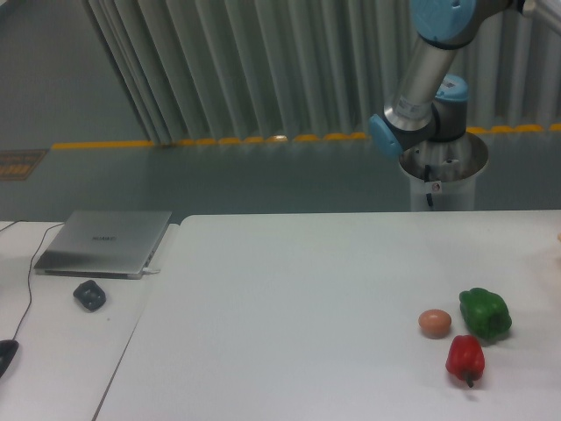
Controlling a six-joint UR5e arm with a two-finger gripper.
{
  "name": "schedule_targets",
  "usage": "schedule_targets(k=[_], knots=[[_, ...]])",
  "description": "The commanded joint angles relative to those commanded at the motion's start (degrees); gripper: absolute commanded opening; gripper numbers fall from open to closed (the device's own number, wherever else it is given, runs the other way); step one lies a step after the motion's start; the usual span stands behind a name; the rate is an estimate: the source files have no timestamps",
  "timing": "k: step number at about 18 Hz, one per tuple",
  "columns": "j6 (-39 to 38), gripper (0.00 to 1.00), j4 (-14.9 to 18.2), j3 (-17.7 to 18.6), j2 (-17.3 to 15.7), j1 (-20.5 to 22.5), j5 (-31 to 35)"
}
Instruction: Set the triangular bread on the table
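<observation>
The bread (557, 238) barely shows — just a sliver of pale tan at the far right edge of the frame, over the right side of the table (307, 298). Its shape can't be made out from that sliver, and whether it's resting on the tabletop or held above it can't be told either.

The arm (427, 79) is up at the top right behind the table: a grey tube slanting down from a light blue joint at the top edge to a second blue-capped joint just above its round silver base (443, 171). The upper part of it runs off the frame to the right, so the gripper itself isn't in the shot and there's no saying if its fingers are wide, narrow or holding anything.

On the table, near the right front, there's a little cluster: a brownish-orange egg (435, 323), a green pepper (485, 313) just beside it to the right, and a red pepper (465, 358) in front of the two, close to the green one. No bowls, trays or boxes in view.

Off to the left is a narrower white side desk (61, 351) with a closed silver laptop (103, 242), a small dark lump (89, 295) in front of it, a thin black cable, and something dark at the left edge — cut off, can't tell what.
</observation>
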State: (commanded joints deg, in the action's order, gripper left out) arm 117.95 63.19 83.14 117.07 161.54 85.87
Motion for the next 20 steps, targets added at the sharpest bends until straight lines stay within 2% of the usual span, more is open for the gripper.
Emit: schedule_targets(k=[20], knots=[[0.09, 1.00, 1.32, 1.23, 0.35, -0.53, 4.04]])
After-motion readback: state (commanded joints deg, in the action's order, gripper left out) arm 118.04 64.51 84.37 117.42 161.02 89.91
